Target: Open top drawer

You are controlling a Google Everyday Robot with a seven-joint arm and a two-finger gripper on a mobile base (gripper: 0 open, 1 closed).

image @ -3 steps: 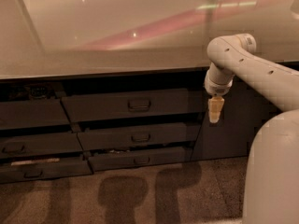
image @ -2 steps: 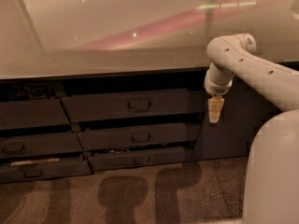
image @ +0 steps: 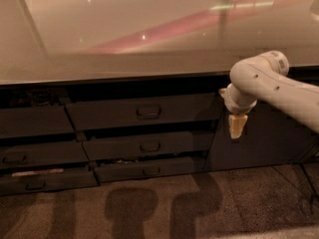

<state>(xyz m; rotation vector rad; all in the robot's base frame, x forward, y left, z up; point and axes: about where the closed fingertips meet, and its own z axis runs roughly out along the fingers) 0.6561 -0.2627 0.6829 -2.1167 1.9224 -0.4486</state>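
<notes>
The top drawer (image: 114, 114) is the wide dark grey front just under the countertop, with a small bar handle (image: 148, 112) at its middle. Its front sits about level with the drawers around it. My gripper (image: 236, 128) hangs pointing down from the white arm (image: 269, 81), to the right of the drawer's right edge and slightly below handle height. It stands in front of the dark cabinet panel, apart from the drawer. Its pale fingers (image: 236, 123) are wide open with nothing between them.
Two shallower dark drawers (image: 149, 146) (image: 152, 171) sit below the top one. More drawers stand in a left column (image: 30, 123), the lowest ajar (image: 35, 180). A dark cabinet door (image: 269, 138) is on the right. A glossy countertop (image: 149, 39) overhangs; speckled floor (image: 149, 208) lies below.
The gripper has moved slightly down and to the right. The drawers have not moved.
</notes>
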